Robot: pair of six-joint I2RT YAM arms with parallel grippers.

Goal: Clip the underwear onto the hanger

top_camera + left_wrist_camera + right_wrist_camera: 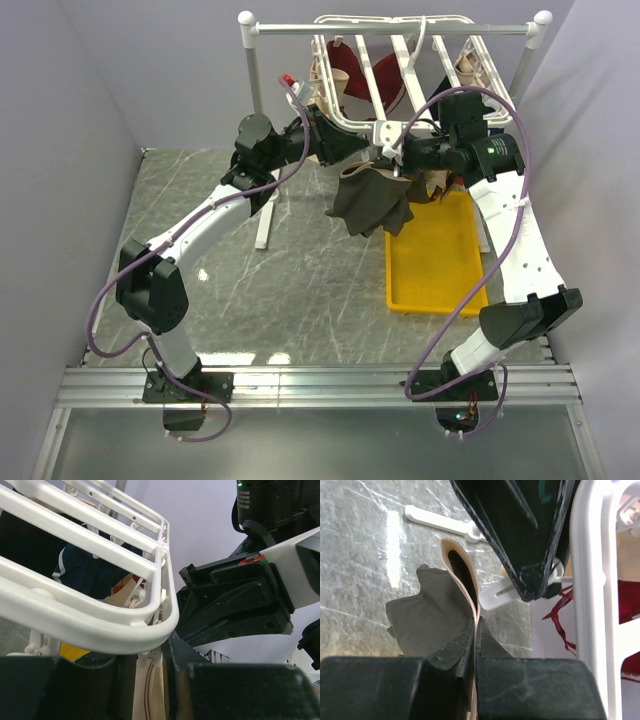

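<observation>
- Plain pale lilac-grey walls [150, 70] enclose 9, 12 and 3 o'clock.
- Grey marble-patterned tabletop [300, 300] carries bright light glints.
- White pole-and-rail stand [250, 60] at 12 o'clock.

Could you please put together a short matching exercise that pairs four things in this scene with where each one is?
Things:
1. underwear
2. clip
3. tray
4. hanger

Places:
A. on the table
B. hooked on the rail
C. pinched in the right gripper
D. between the left gripper's fingers

Pairs: 1-C, 2-D, 3-A, 4-B
</observation>
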